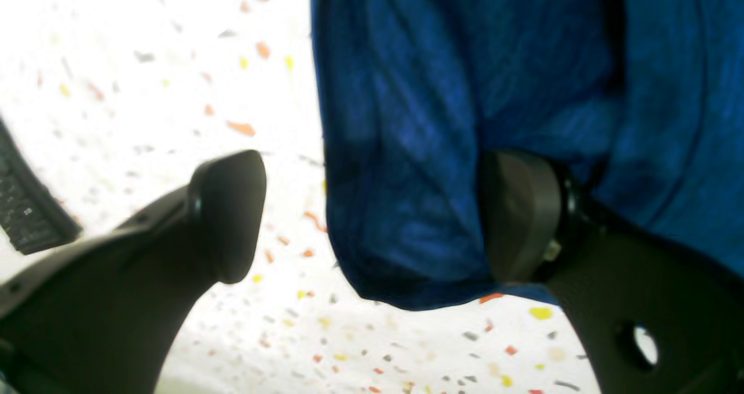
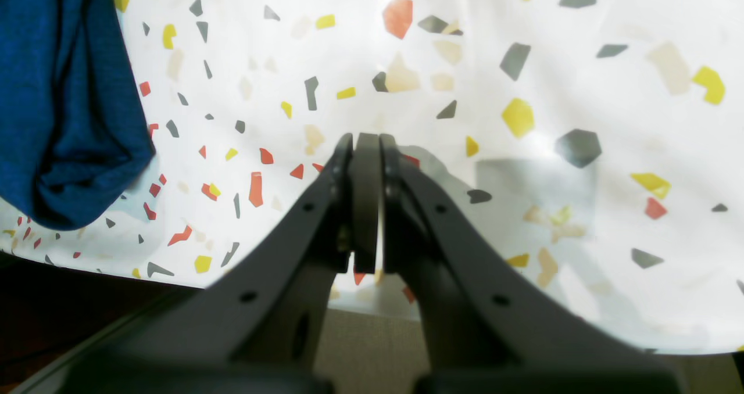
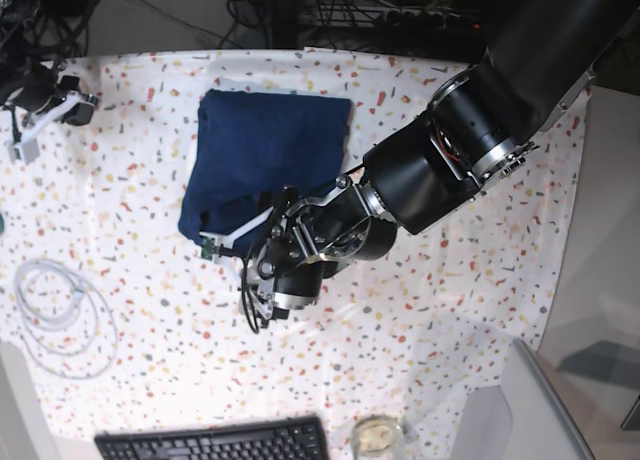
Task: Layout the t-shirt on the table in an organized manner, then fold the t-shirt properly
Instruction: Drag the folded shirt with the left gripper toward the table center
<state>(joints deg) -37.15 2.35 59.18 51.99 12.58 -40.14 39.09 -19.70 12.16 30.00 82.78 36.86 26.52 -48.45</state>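
Left wrist: left gripper (image 1: 372, 217) moving with jaws wide apart, one finger (image 1: 229, 214) over bare table (image 1: 145, 80), the other touching the navy t-shirt (image 1: 442, 121) near its lower corner; nothing clamped. Shirt filling 12 to 3 o'clock. Keyboard (image 1: 26, 208) edging in at 9.

Right wrist: right gripper (image 2: 366, 199) sitting with jaws pressed together, empty, over speckled cloth. Shirt bunching at 10 o'clock, well apart.

Base: folded shirt lying at 11 o'clock of table centre, left arm (image 3: 450, 160) reaching in from 2. Cable coil (image 3: 55, 305) at 8.

Probably about to grasp the shirt. Advising: closing on the corner before lifting, then checking the edges for alignment.
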